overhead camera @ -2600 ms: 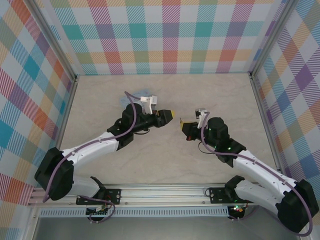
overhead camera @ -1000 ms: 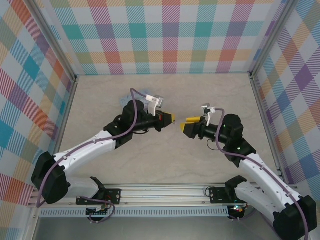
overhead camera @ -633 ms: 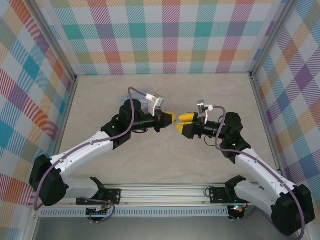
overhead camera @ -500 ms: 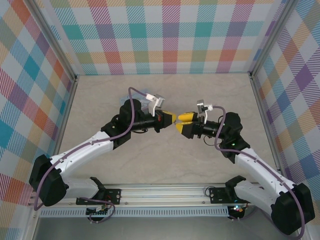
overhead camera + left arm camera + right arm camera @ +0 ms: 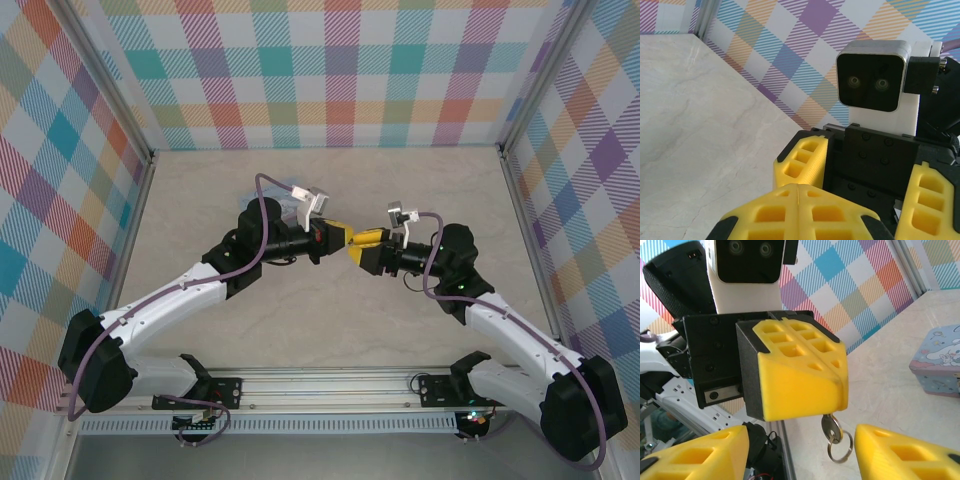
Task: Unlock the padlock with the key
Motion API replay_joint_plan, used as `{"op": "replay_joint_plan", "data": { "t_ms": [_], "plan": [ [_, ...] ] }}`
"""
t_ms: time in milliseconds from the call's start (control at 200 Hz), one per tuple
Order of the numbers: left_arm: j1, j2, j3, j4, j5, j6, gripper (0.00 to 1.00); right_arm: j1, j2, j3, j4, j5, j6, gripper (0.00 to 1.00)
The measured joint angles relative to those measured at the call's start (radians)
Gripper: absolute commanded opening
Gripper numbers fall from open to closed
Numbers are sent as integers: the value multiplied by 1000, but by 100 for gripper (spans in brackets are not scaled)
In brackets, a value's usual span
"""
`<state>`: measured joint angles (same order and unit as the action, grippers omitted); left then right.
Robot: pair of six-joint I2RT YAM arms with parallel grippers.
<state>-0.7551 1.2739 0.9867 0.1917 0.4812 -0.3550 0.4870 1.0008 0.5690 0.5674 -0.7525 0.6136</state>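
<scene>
Grippers meet tip to tip above the middle of the table (image 5: 330,330). The left gripper (image 5: 810,375) is clenched on the key (image 5: 830,426), which hangs below its yellow fingers with a key ring (image 5: 839,461) dangling. The right gripper (image 5: 802,452) is released, its jaws spread either side of the key and touching nothing. This looks like a handover: the key is in hand, while fitting it to the padlock and unlocking seem yet to come. A pale blue cartoon tin (image 5: 940,365) rests on the pale marbled tabletop. Pastel plaid walls (image 5: 330,70) enclose it.
</scene>
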Motion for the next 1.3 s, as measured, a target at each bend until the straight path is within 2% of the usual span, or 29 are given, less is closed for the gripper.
{"op": "replay_joint_plan", "data": {
  "t_ms": [245,575,1300],
  "plan": [
    [0,0,0,3,0,-8,0,3,0,-1,0,5,0,36],
    [0,0,0,24,2,-22,0,4,12,-1,-3,11,0,24],
    [0,8,0,48,25,-22,0,5,13,-1,0,37,27,17]
  ]
}}
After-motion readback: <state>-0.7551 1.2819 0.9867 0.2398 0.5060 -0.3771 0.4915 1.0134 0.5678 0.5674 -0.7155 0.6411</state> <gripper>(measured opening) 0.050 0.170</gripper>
